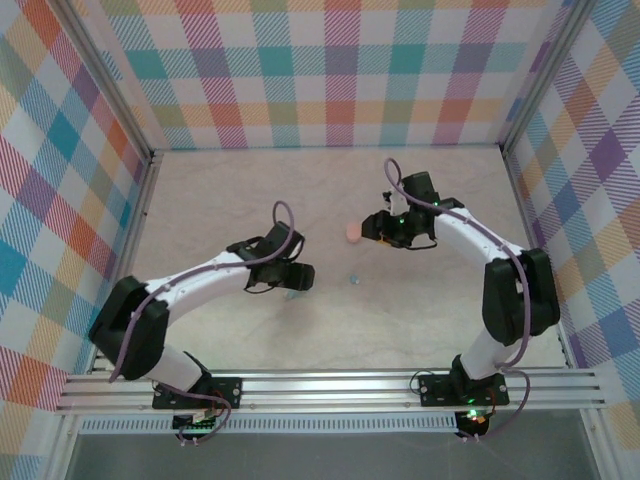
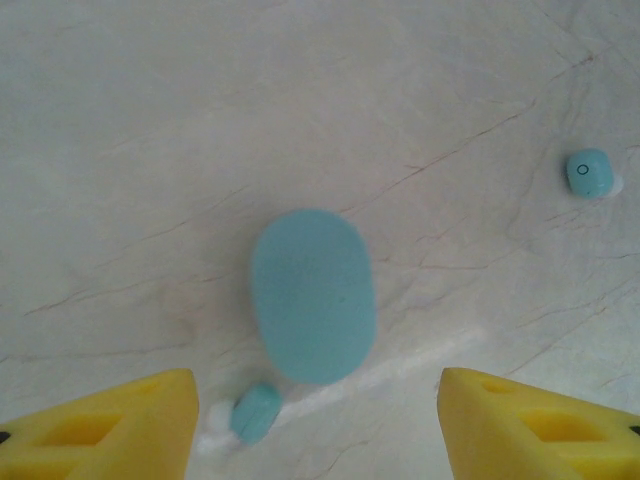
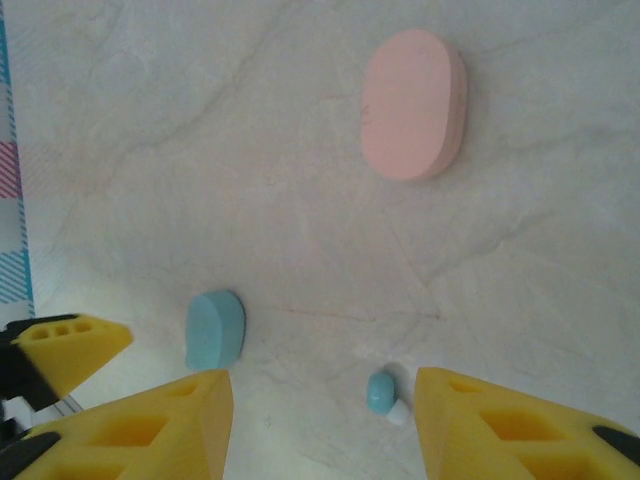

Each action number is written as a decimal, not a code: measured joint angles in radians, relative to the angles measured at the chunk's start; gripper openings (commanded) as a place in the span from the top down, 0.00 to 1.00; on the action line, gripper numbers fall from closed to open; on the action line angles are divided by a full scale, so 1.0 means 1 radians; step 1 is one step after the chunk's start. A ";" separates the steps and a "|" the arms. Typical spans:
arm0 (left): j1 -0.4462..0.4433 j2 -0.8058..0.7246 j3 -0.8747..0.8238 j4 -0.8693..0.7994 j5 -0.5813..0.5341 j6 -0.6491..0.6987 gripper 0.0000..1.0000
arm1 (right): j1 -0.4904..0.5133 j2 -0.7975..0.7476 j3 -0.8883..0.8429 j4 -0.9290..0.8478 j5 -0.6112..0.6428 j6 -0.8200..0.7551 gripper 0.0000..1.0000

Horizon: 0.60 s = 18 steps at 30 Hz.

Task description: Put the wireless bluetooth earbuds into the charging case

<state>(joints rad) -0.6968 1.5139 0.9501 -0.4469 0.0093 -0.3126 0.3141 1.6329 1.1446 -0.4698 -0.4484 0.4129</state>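
**Pick-up step.** Left gripper [image 2: 316, 420], jaws partly apart and empty, hovers above a light-blue rounded plastic earbud [image 2: 257, 412] lying at seven o'clock of the blue oval charging case [image 2: 313, 295]. Right gripper [image 3: 322, 400] hangs parted, holding nothing. Next move probably calls for centring on the earbud, then a gentle pinch.

The marbled desk [image 1: 250, 190] carries two smooth oval plastic cases: one pale pink case [image 3: 413, 104] and one light blue case [image 2: 313, 295]. I count two tiny rounded light blue plastic earbuds: one earbud [image 2: 256, 412] beside the blue case, another earbud [image 2: 589, 171] apart.
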 measured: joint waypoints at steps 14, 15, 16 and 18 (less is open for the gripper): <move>-0.045 0.206 0.076 -0.032 -0.063 0.012 0.40 | 0.000 -0.017 -0.029 0.076 -0.067 0.044 0.49; -0.045 0.213 0.076 -0.030 -0.063 0.014 0.41 | 0.000 -0.017 -0.029 0.077 -0.069 0.044 0.49; -0.045 0.222 0.076 -0.026 -0.063 0.017 0.41 | 0.000 -0.017 -0.029 0.080 -0.072 0.045 0.48; -0.045 0.237 0.076 -0.019 -0.064 0.024 0.41 | 0.000 -0.017 -0.029 0.084 -0.079 0.048 0.48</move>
<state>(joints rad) -0.7414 1.7508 1.0256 -0.4660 -0.0551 -0.2890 0.3141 1.6161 1.1156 -0.3862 -0.5270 0.4606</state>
